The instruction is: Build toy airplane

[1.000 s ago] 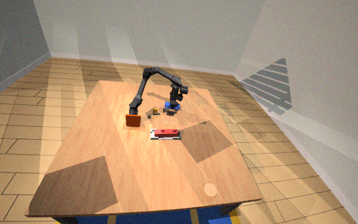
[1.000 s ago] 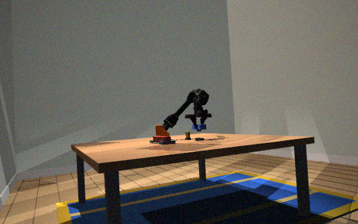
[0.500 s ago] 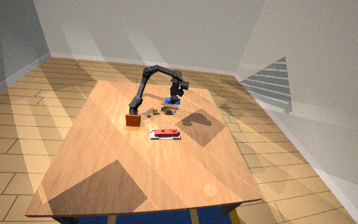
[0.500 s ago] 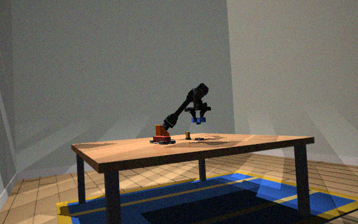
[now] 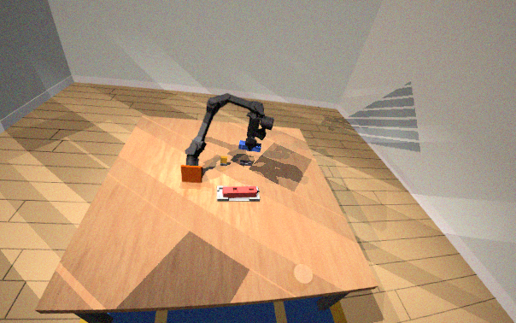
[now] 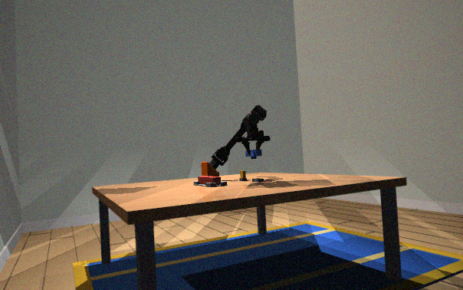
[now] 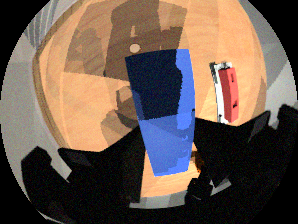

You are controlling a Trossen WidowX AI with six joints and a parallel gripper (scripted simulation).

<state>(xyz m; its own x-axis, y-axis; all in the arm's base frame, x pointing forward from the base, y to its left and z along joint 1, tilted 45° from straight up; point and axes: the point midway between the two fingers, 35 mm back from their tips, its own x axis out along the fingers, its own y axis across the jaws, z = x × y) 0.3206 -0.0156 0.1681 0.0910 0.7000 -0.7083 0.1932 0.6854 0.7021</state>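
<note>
- While the red fuselage (image 5: 240, 191) (image 6: 209, 179) (image 7: 230, 95) lies in the white jig (image 5: 238, 199) (image 6: 210, 185) (image 7: 218, 100), the blue wing (image 5: 243, 145) (image 6: 253, 153) (image 7: 167, 130) hangs in the air beyond it, well apart, as seen from the top view.
- Gripper (image 5: 250, 144) (image 6: 253, 150) (image 7: 165, 123) closed on the wing, one finger on either side; wing clear of the table (image 5: 205, 239) (image 6: 245, 192) (image 7: 85, 105).
- Two sockets show as dark openings on top of the fuselage, neither filled.
- Yellow tail fin (image 5: 224, 160) (image 6: 242, 175) upright on a dark holder, beyond the fuselage in the top view, near it, on the table.
- Another dark holder (image 5: 246, 162) (image 6: 257, 179) farther from the fuselage than the fin in the exterior view, below the wing.
- Orange block (image 5: 191, 173) (image 6: 207, 169) at the arm's foot, near the fuselage, apart from it.
</note>
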